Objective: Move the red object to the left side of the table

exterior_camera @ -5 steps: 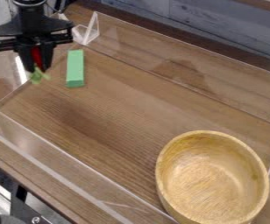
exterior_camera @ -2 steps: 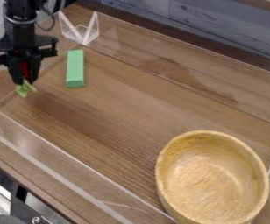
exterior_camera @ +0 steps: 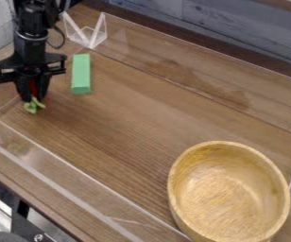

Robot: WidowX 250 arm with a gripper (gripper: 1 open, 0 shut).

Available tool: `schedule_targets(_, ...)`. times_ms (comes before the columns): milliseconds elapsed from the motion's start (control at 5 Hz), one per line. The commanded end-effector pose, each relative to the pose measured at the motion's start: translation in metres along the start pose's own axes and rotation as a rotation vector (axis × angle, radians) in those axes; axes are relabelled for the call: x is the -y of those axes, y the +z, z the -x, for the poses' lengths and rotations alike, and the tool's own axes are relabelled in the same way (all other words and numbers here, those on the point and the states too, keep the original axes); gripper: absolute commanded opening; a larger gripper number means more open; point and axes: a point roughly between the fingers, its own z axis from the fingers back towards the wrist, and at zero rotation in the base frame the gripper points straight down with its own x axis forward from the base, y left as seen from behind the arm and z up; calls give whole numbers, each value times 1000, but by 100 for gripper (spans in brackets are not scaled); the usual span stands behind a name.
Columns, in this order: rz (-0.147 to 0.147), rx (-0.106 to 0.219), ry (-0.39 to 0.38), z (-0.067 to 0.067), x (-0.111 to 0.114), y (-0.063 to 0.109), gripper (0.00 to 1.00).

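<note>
My gripper (exterior_camera: 33, 95) hangs over the left end of the table (exterior_camera: 148, 104), fingers pointing down and shut on the red object (exterior_camera: 35, 92). Only a sliver of red shows between the fingers, and the toy's green leafy stem (exterior_camera: 32, 106) sticks out below them, close to the wood surface. I cannot tell whether the stem touches the tabletop.
A green rectangular block (exterior_camera: 81, 73) lies just right of the gripper. A large wooden bowl (exterior_camera: 229, 191) sits at the front right. Low clear acrylic walls (exterior_camera: 59, 170) edge the tabletop, with a clear bracket (exterior_camera: 90, 35) at the back left.
The gripper has dropped lower and shifted slightly toward the front with the red object still in its fingers. The block and bowl have not moved.
</note>
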Motion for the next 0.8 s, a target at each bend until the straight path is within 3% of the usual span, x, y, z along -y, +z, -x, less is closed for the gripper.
schedule_targets(0, 6, -4, 40, -7, -3, 2, 0)
schedule_targets(200, -7, -49, 55, -5, -5, -5, 0)
schedule_targets(600, -42, -165, 209, 0, -14, -5, 0)
